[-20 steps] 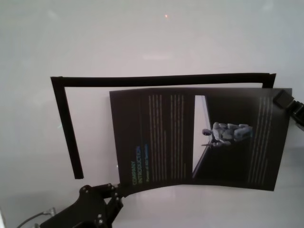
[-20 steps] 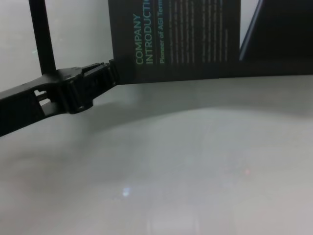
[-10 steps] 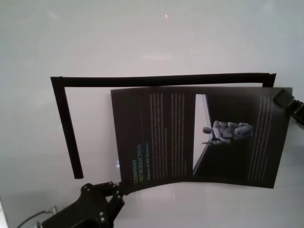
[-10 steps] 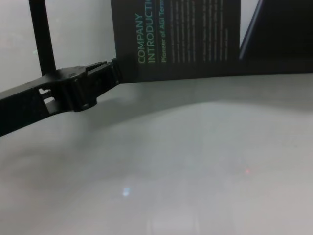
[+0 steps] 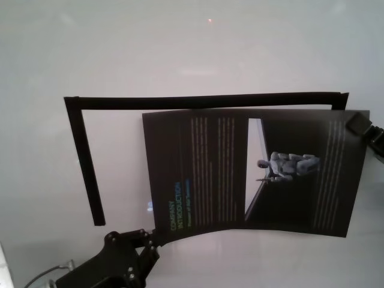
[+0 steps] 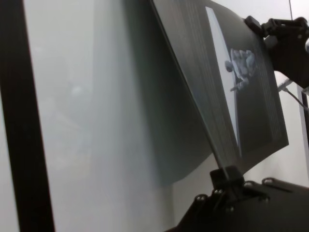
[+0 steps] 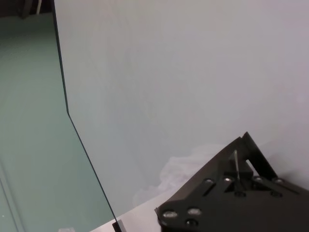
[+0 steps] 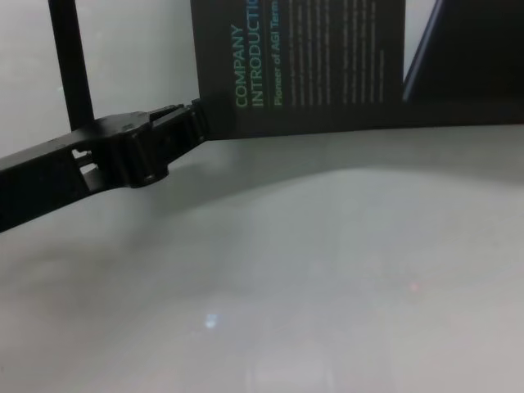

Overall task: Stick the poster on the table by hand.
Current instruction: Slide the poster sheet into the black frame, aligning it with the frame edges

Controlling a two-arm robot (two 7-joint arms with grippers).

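Head high, chest low; shared poster (image 5: 252,171)

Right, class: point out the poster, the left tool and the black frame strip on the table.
poster (image 5: 210,174): head view, on its columns of white text.
left tool (image 8: 184,131): chest view, at its tips, pinching the poster's near left corner.
black frame strip (image 5: 204,100): head view, on its long far bar.

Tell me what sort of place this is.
Likely a robot test bench: a bare pale table, a black frame outline marked on it, and two grippers holding a company poster.
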